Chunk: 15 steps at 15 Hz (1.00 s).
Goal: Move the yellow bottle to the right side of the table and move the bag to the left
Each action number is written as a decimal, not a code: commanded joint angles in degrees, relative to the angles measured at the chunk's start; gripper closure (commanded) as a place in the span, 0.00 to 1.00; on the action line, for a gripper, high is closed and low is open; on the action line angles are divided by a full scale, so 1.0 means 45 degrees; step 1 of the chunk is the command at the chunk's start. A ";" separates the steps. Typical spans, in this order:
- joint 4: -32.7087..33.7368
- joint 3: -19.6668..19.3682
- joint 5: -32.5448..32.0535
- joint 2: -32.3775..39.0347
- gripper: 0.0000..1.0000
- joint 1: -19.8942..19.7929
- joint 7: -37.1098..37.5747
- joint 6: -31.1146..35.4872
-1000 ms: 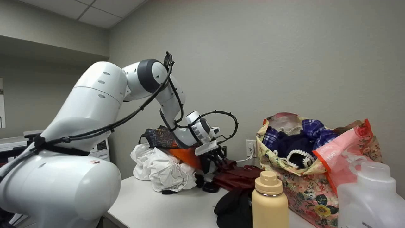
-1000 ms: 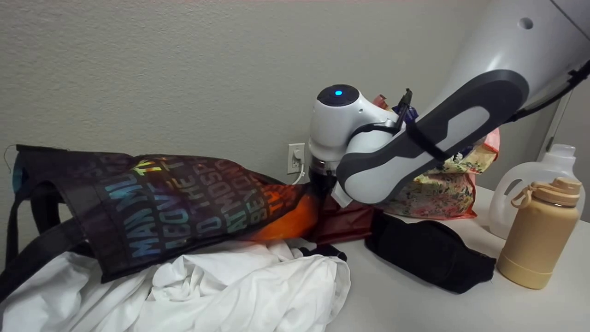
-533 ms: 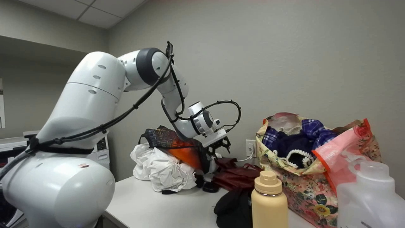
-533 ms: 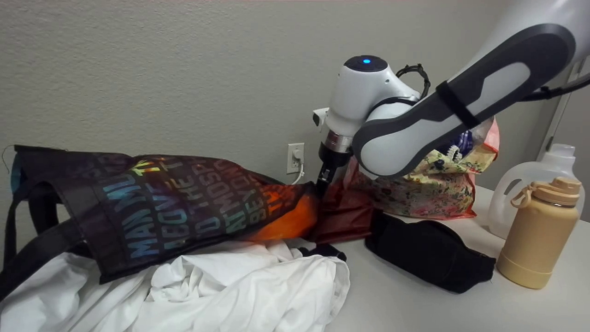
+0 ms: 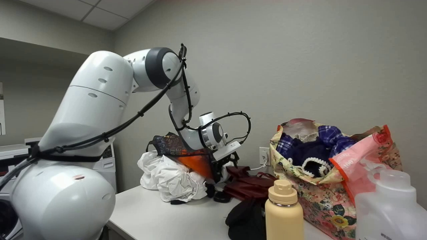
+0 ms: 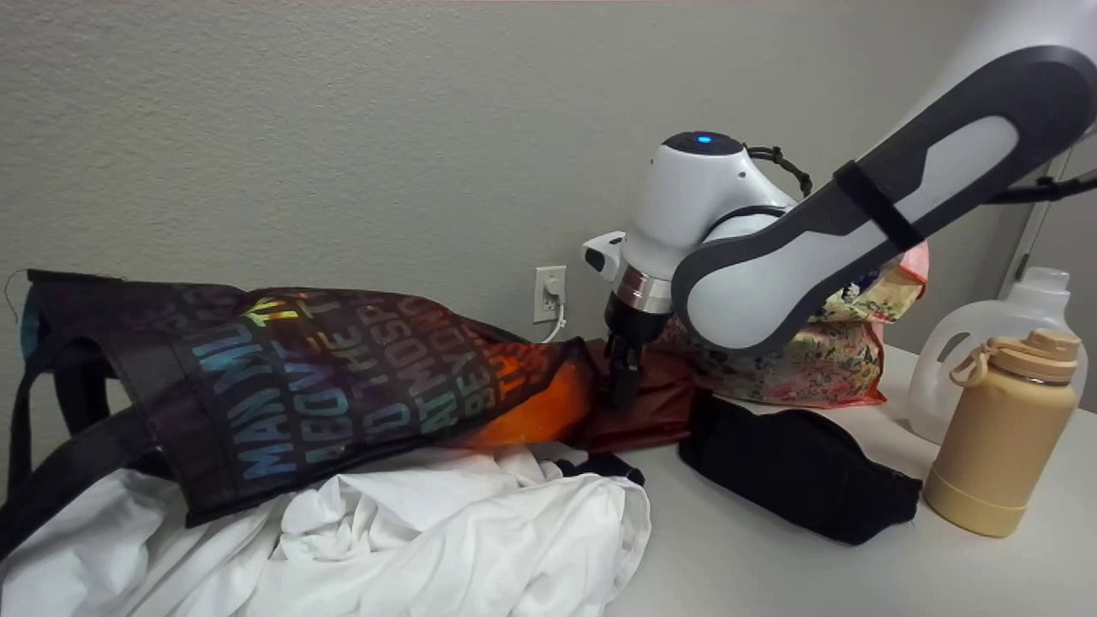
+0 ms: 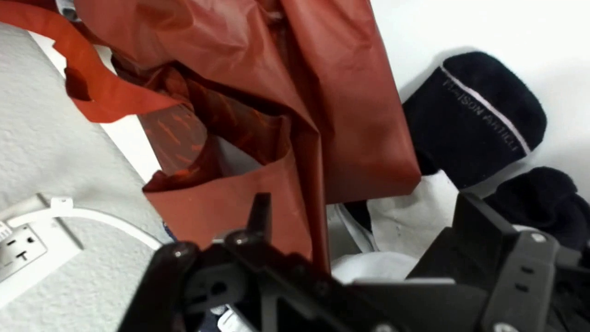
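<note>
The yellow bottle (image 5: 284,220) stands upright near the front of the table (image 5: 160,216); in an exterior view the bottle (image 6: 1001,446) is at the far right. The bag (image 6: 343,377), black with coloured lettering and a bright orange end, lies on white cloth at the left. My gripper (image 6: 624,390) points down just beyond that orange end, over a dark red bag. Whether it touches the bag cannot be told. In the wrist view the gripper (image 7: 371,219) is open, its fingers wide apart with nothing gripped. The yellow bottle is out of the wrist view.
Crumpled white cloth (image 6: 428,548) lies under the bag. Below my gripper is the dark red bag (image 7: 359,115). A black pouch (image 6: 806,471) sits beside the bottle. The floral bag (image 5: 327,206) and a translucent jug (image 5: 387,206) stand at the right. A plugged outlet (image 6: 550,294) is on the wall.
My gripper has opened wider, risen and drawn away from the bag's orange end, then dipped slightly. The bag and the bottle have stayed in place.
</note>
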 commanded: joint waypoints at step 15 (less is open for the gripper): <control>0.0147 -0.6878 -0.9029 0.1643 0.81 0.6212 1.2849 0.2371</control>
